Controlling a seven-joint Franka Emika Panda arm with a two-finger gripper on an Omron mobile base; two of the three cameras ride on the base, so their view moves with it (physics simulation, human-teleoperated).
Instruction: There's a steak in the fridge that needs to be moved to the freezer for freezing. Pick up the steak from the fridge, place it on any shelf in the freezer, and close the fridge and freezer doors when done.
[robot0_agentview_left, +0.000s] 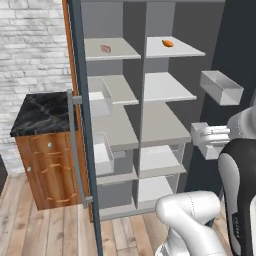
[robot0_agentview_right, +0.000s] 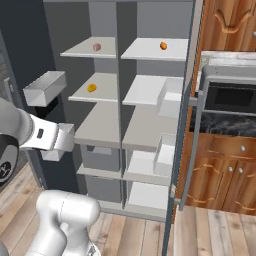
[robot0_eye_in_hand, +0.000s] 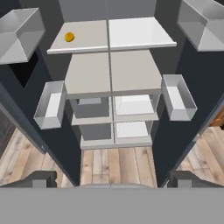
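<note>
Your hand (robot0_agentview_left: 200, 136) stands open and empty, outside the shelves. The steak (robot0_agentview_left: 105, 48) lies on the top shelf (robot0_agentview_left: 125, 52) of the fridge (robot0_agentview_left: 105, 20), not yet picked up. Next you must move in and pick up the steak.

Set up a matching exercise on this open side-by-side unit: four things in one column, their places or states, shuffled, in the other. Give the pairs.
Things:
1. small flat pinkish-red steak
2. small orange carrot
3. small round yellow item
4. two-finger gripper

Places or states:
a. top shelf, right half
b. second shelf down, left half
c. top shelf, left half
d. open, holding nothing, in front of the unit

Pairs: 1-c, 2-a, 3-b, 4-d.
</note>
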